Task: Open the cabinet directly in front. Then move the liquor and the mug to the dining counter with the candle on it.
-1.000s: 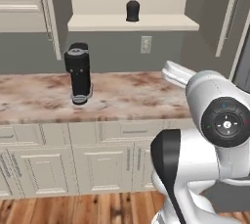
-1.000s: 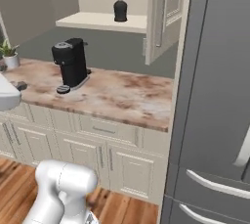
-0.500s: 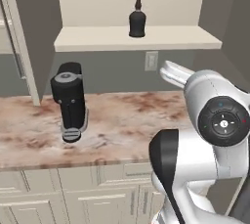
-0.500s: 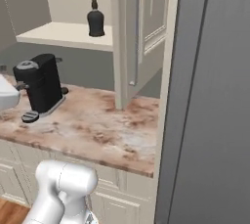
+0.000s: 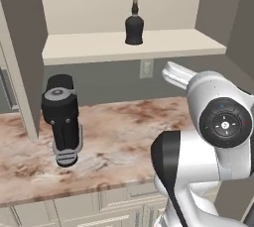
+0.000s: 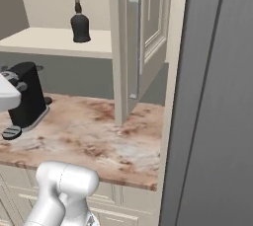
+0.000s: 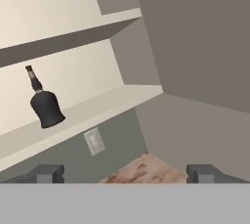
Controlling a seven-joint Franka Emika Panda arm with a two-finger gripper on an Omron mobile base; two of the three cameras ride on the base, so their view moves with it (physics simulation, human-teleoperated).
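Marbled reddish-brown stone forms the tabletop (image 5: 124, 137) below the cabinet (image 5: 124, 47), which stands open, its right door (image 6: 143, 37) swung outward with the grey bar handle (image 6: 134, 47) facing the room. The liquor (image 5: 134, 23) stands upright on the lower beige shelf (image 5: 89, 47), near the middle, touching nothing else. A black coffee machine (image 5: 62, 117) stands on the tabletop, below and left of the bottle. A wall socket (image 5: 146, 68) sits under the shelf. The tool (image 7: 125, 173) is released, its fingertips (image 7: 48, 173) spread wide and apart from everything, aimed toward the shelf.
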